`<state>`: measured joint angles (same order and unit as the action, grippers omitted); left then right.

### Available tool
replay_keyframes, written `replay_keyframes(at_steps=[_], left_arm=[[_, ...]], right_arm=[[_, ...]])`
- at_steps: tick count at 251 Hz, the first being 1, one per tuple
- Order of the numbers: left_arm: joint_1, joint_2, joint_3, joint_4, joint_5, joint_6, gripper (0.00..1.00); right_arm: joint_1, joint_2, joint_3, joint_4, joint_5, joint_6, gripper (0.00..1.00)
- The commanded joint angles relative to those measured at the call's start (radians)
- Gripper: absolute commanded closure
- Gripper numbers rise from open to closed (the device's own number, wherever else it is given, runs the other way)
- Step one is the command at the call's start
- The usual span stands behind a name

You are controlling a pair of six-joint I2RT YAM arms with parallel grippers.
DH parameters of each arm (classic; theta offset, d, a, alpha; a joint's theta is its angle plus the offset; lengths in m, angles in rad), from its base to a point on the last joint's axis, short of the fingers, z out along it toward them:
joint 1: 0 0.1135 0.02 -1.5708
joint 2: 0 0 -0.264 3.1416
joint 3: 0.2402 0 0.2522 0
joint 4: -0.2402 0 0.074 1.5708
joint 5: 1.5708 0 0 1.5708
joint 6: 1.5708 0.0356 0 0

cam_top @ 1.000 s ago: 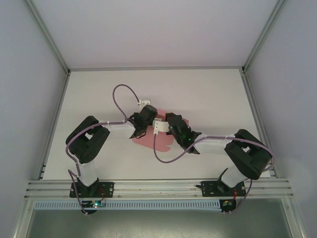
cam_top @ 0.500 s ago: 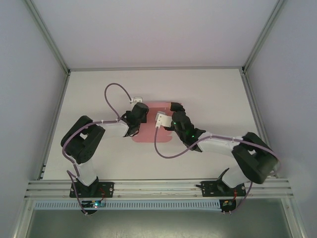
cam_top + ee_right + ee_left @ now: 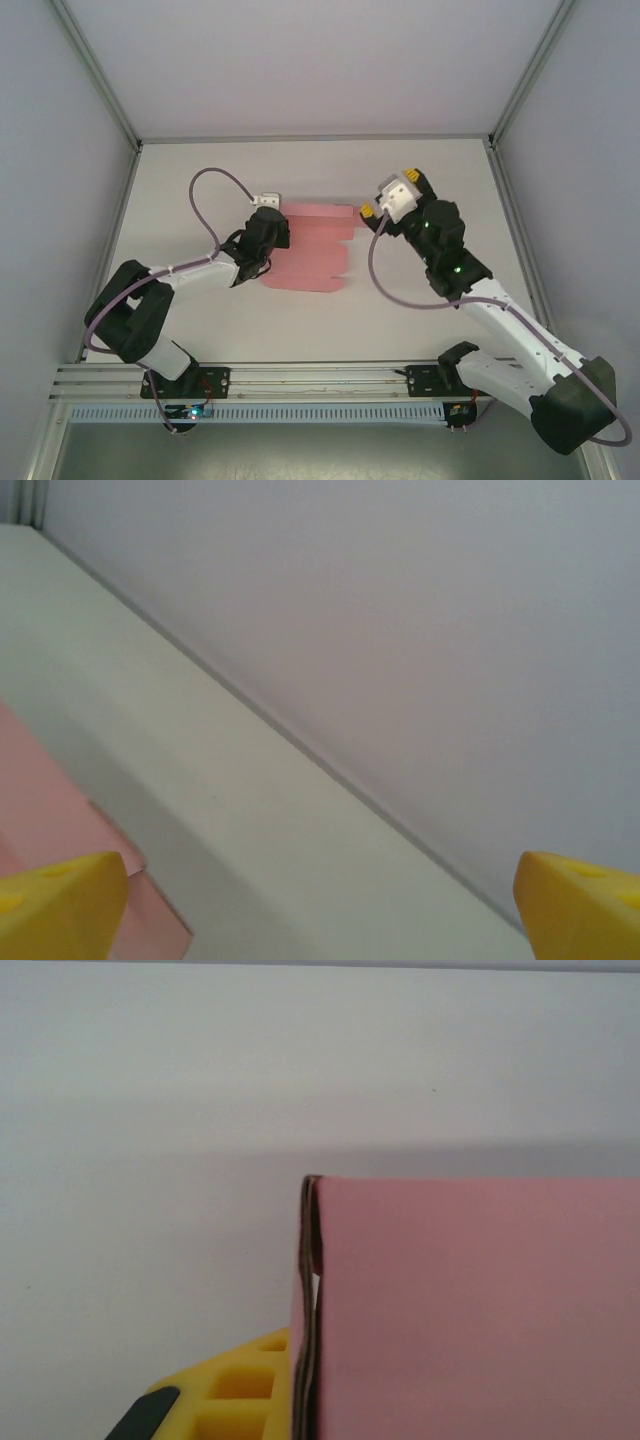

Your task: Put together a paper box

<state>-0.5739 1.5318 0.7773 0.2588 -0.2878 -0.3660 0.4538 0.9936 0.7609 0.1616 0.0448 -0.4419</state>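
Top view: paper box (image 3: 310,252) lies at centre frame on the white desk (image 3: 190,170). It is a pink card piece, wide and low in outline, with a stepped, notched right edge. Whether it lies fully flat I cannot tell.

Left arm (image 3: 185,275) reaches in from lower left. Left jaws are clenched on the left edge of the paper box, wrist just left of the pink card.

Left wrist view: the pink panel of the paper box (image 3: 470,1310) takes the lower right of the frame. Its left edge runs near vertical and shows several thin card layers pressed together. One yellow finger (image 3: 240,1390) sits at bottom, touching that edge from the left. The second finger is hidden behind the card. Desk (image 3: 150,1160) is behind.

Right arm (image 3: 480,300) comes up from lower right. Right jaws are released and spread wide, near the upper right corner of the paper box but apart from it, grasping nothing.

Right wrist view: yellow fingertips (image 3: 60,905) sit at the two lower corners, well apart, with bare desk (image 3: 150,710) between them. A pink corner of the paper box (image 3: 60,810) is at lower left. Pale wall (image 3: 450,630) is at upper right.
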Motion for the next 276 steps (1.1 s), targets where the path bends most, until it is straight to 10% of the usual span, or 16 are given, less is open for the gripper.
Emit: replay_keyframes(at_steps=[1,188,276], left_arm=[[-0.001,-0.040,-0.029,0.064,0.056,0.030,1.00],[-0.001,-0.075,-0.046,0.111,0.153,0.010,1.00],[-0.002,-0.028,-0.009,0.128,0.267,-0.045,1.00]], right_arm=[[-0.054,0.058,0.110,-0.233,-0.147,0.191,0.02],[-0.064,0.394,0.259,-0.361,-0.414,0.183,0.02],[-0.025,0.424,0.172,-0.058,-0.418,0.268,0.02]])
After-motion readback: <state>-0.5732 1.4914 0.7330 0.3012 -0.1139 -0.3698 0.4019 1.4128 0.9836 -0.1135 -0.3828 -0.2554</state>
